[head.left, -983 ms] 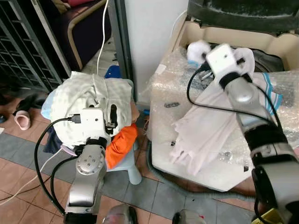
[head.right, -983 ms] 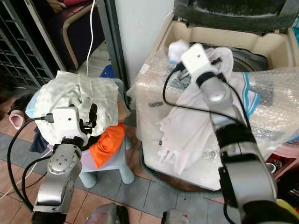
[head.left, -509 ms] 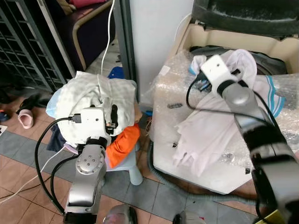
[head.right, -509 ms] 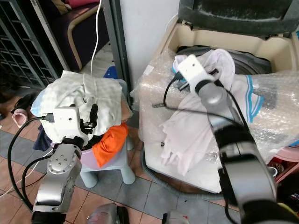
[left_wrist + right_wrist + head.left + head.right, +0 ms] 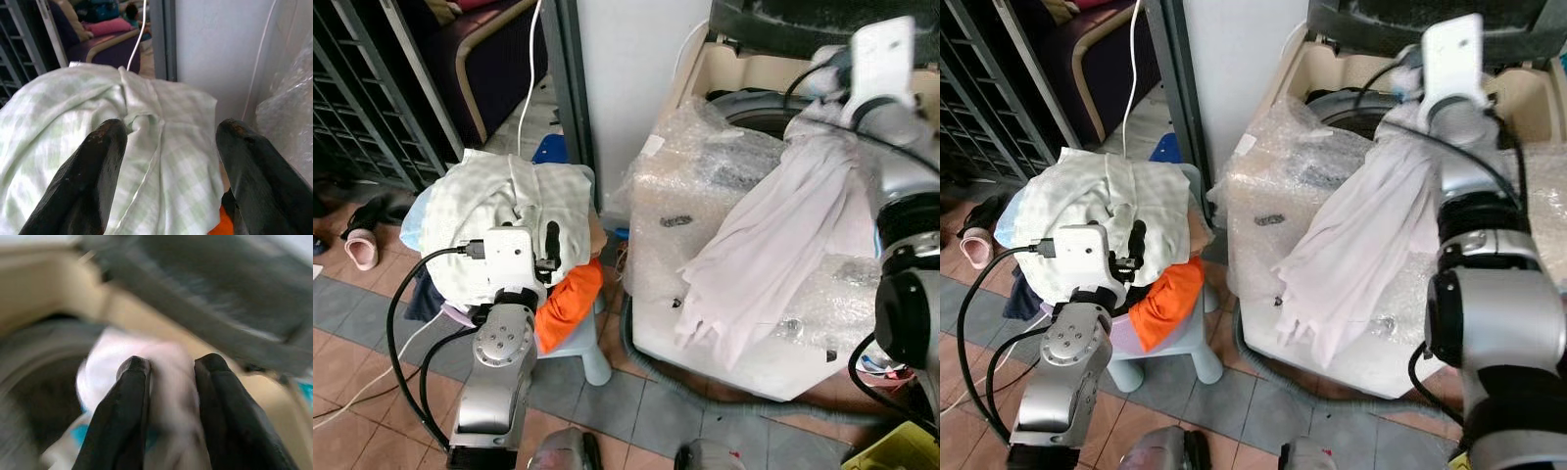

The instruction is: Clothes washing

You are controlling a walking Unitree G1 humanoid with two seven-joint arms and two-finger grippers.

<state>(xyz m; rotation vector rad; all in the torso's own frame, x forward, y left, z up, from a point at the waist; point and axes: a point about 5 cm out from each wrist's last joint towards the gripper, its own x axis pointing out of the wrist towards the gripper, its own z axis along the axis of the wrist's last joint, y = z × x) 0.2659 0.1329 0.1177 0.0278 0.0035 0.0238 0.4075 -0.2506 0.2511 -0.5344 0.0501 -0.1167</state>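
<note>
My right gripper [image 5: 171,368] is shut on a white garment [image 5: 773,235], held high over the back of the washing machine [image 5: 724,69]. The garment hangs from the gripper down the machine's bubble-wrapped front. The dark drum opening [image 5: 749,100] lies just below and left of the raised wrist. My left gripper [image 5: 170,128] stands open, its fingers [image 5: 551,238] just in front of a pale green checked cloth [image 5: 146,161] that tops the laundry pile [image 5: 480,201]. An orange garment [image 5: 570,299] sticks out of the pile's lower right side.
The pile rests on a pale blue stool [image 5: 592,364] left of the machine. The machine's dark lid [image 5: 773,24] stands up behind the drum. A grey hose [image 5: 705,399] runs along the tiled floor. A metal gate [image 5: 372,108] and a pink slipper [image 5: 359,253] are at the left.
My right arm has swung back and to the right, carrying the white garment from the machine's middle toward its back right. The left arm has stayed put.
</note>
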